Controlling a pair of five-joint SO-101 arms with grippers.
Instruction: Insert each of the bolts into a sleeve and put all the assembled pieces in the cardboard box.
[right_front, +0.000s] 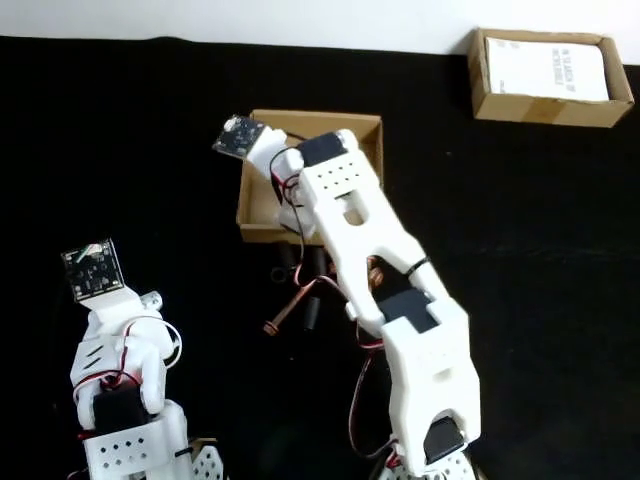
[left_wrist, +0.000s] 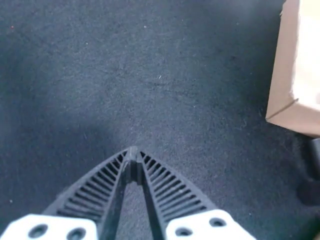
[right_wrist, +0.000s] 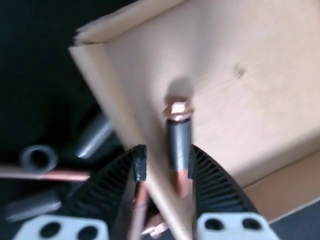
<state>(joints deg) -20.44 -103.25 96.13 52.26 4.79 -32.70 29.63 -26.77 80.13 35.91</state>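
Bolt (right_wrist: 178, 110), copper-coloured with a hex head, sits through a dark grey sleeve (right_wrist: 178, 140) at mid-frame in the right wrist view. It is seen against the floor of the cardboard box (right_wrist: 115, 85), between the parted fingers of the right pincer (right_wrist: 167, 154) and close beside one of them. At that frame's lower left, three loose sleeves (right_wrist: 39, 157) and two bare bolts (right_wrist: 50, 175) lie on the black worktop (left_wrist: 125, 75). The high view counts two boxes, this one at centre top under the right arm (right_front: 365, 230) and a second box (right_front: 545, 110) at upper right. The left pincer (left_wrist: 131, 152) is pressed together, empty.
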